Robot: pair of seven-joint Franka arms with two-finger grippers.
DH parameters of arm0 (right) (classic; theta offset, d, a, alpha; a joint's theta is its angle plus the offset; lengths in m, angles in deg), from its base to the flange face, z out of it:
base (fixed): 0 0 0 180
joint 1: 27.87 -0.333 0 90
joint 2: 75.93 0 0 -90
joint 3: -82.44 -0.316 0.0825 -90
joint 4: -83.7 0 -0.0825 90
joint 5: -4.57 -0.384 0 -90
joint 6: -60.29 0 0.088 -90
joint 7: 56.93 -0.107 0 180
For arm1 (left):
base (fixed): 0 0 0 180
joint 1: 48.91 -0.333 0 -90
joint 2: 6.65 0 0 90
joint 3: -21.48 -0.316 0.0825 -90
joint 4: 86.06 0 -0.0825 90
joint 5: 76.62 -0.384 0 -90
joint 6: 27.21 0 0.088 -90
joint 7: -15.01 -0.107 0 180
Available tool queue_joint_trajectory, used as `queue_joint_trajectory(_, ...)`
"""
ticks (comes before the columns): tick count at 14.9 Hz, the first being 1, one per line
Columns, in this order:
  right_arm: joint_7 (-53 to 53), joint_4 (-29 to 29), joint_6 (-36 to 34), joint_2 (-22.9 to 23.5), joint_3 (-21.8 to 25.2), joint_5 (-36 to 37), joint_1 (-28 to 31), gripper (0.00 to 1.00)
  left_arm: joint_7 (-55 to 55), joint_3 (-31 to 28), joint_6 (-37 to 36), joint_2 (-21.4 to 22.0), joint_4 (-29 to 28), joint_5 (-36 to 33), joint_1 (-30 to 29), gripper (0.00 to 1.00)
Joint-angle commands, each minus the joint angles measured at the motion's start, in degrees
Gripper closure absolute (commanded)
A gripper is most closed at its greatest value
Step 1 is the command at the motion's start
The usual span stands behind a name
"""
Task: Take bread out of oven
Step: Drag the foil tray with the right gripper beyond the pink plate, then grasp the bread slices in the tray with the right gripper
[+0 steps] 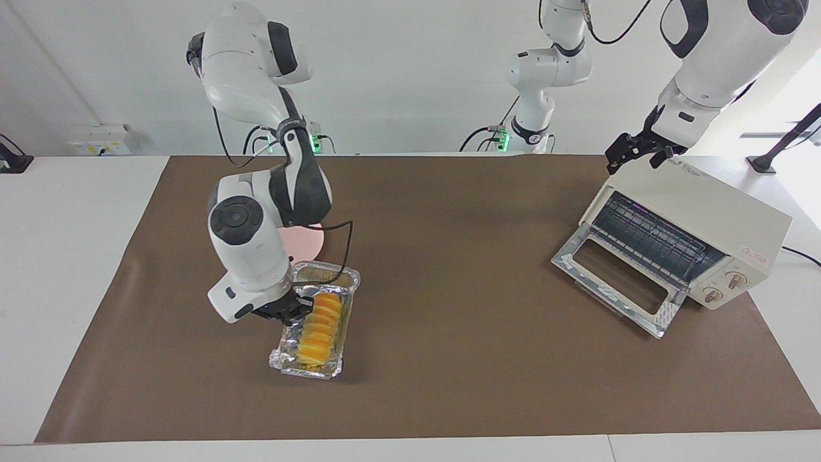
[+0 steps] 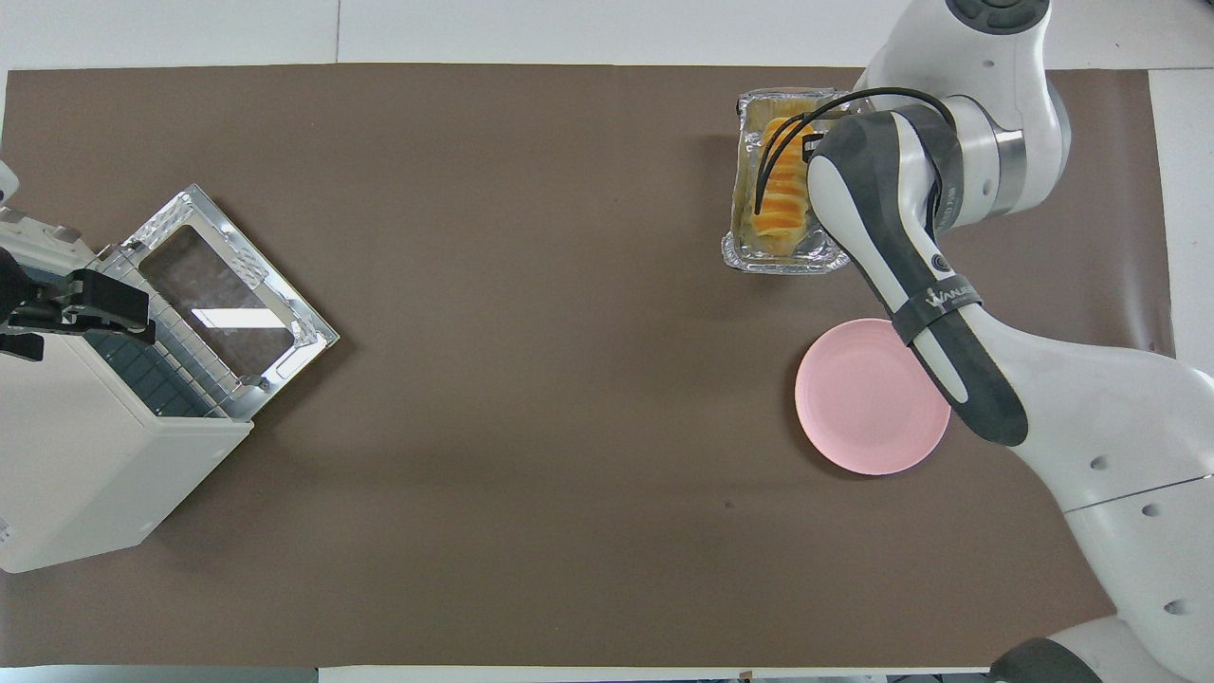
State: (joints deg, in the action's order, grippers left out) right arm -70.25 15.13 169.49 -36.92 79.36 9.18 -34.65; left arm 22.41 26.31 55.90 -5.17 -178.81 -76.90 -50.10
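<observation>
The bread, a golden ridged loaf, lies in a crinkled foil tray that my right gripper holds above the brown mat, toward the right arm's end of the table. It also shows in the overhead view. My right gripper is at the tray's side, right against the loaf. The arm hides it in the overhead view. The cream oven stands at the left arm's end with its door dropped open and its wire rack bare. My left gripper is open at the oven's top edge.
A round pink plate lies on the mat beside the foil tray, nearer to the robots, partly under my right arm. The oven has its open door reaching out toward the mat's middle.
</observation>
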Motion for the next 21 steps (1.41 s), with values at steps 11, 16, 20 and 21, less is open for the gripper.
queue_joint_trajectory(11, 5.5, -11.1, 1.0, -5.6, -0.4, 0.5, -1.5, 0.0, -0.8, 0.4, 0.5, 1.8, -1.6, 0.6, -1.0, 0.0)
queue_joint_trajectory(16, 4.8, -11.2, 5.2, -5.3, -0.4, 1.1, -1.7, 0.0, -0.8, 0.4, 0.5, 1.8, -1.7, 0.6, -1.0, 0.0)
queue_joint_trajectory(20, 0.5, -10.9, 8.8, -3.0, -0.3, 1.2, -2.4, 0.0, -0.8, 0.4, 0.5, 1.8, -1.7, 0.6, -1.0, 0.0)
queue_joint_trajectory(21, -0.3, -10.8, 8.8, -2.7, -0.3, 1.5, -3.5, 0.01, -0.8, 0.4, 0.5, 1.8, -1.7, 0.6, -1.0, 0.0)
